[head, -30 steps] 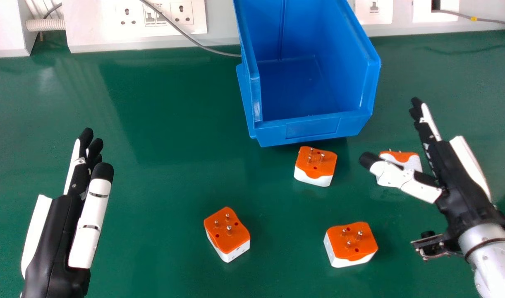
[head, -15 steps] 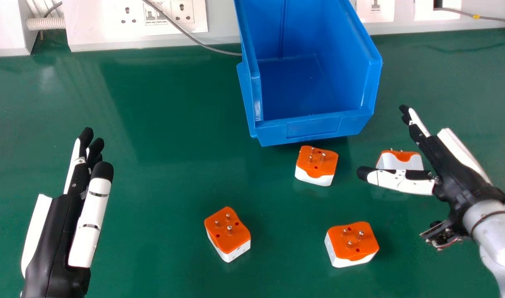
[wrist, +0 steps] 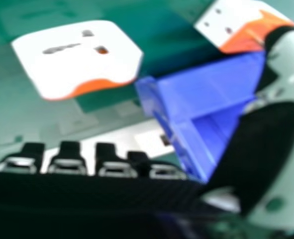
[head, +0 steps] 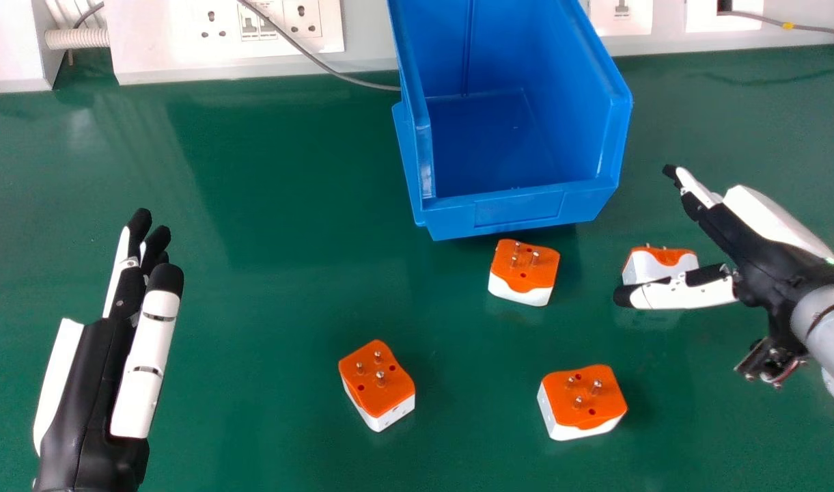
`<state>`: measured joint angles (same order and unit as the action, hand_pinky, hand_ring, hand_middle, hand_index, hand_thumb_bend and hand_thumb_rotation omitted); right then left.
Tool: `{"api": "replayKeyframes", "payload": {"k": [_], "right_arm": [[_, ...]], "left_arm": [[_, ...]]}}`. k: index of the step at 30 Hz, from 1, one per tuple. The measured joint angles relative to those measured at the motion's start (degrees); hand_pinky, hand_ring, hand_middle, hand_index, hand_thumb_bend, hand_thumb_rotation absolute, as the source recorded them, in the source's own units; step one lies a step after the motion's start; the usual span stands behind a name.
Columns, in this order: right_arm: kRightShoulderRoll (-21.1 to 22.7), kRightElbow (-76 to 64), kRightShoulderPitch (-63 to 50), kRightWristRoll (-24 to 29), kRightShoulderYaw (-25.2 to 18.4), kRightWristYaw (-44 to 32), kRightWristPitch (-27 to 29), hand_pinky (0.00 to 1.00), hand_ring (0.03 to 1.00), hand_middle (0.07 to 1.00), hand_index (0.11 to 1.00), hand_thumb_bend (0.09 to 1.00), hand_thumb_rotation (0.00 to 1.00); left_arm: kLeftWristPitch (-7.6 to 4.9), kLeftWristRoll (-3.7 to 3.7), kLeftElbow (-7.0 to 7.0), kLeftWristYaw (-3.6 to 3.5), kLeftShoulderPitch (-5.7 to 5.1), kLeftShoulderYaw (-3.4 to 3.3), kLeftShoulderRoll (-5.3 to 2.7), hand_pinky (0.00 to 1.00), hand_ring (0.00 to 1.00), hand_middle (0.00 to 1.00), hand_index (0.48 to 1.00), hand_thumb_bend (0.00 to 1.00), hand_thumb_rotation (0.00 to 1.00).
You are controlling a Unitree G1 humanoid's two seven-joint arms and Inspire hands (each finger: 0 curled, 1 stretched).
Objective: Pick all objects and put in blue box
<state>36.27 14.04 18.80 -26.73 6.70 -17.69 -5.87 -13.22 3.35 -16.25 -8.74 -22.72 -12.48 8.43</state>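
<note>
My right hand (head: 751, 253) is open at the right, its thumb in front of the rightmost orange-and-white adapter (head: 652, 264) and partly covering it. In the right hand view, fingertips of the right hand (wrist: 67, 159) show with one adapter (wrist: 82, 59) beyond them and another adapter (wrist: 241, 30) near the thumb. The blue box (head: 519, 208) stands empty at the back. One adapter (head: 524, 268) lies just in front of it, another (head: 377, 386) nearer the middle front, another (head: 580, 402) front right. All have pins upward. My left hand (head: 102, 383) rests open at the left, holding nothing.
The green table (head: 266, 287) carries everything. Along its back edge runs white trunking (head: 362, 41) with sockets (head: 300, 19). A grey cable (head: 321, 65) droops to the box's left side, and a ribbed hose (head: 77, 38) is at the back left.
The right hand has turned, its thumb swinging to point left, and its wrist has shifted right and back. The left hand is nearly still. The adapters and box stay in place.
</note>
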Motion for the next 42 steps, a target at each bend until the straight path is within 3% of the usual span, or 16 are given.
{"api": "replayKeyframes", "payload": {"k": [7,19,29,36,42], "right_arm": [[2.4,3.9,3.7,-2.5,1.9,-0.9,1.9,1.00,1.000,1.000,1.000,0.574,0.35],[2.5,13.4,9.1,-5.7,7.3,-3.4,2.9,1.00,1.000,1.000,1.000,0.562,0.34],[2.4,18.9,13.1,-8.1,10.8,-4.0,4.2,1.00,1.000,1.000,0.999,0.563,0.35],[2.1,23.1,16.4,-9.1,11.5,-3.4,5.4,1.00,1.000,1.000,0.993,0.559,0.34],[1.9,25.5,18.2,-10.0,12.7,-3.4,6.3,1.00,1.000,1.000,0.987,0.562,0.34]], "left_arm": [[0.07,-0.01,-0.04,0.00,0.02,-0.09,0.06,0.97,0.99,0.99,1.000,0.49,1.00],[0.12,0.02,-0.13,0.01,0.00,-0.32,0.86,0.96,0.99,0.99,1.000,0.49,1.00],[0.32,0.15,-0.56,0.02,-0.07,-0.37,1.05,0.96,0.99,0.98,1.000,0.49,1.00],[0.61,0.76,-0.77,0.01,-0.10,-0.41,1.12,0.96,0.99,0.98,1.000,0.49,1.00],[0.67,0.80,-0.91,0.02,-0.20,-0.43,1.15,0.96,0.99,0.98,1.000,0.49,1.00]]}}
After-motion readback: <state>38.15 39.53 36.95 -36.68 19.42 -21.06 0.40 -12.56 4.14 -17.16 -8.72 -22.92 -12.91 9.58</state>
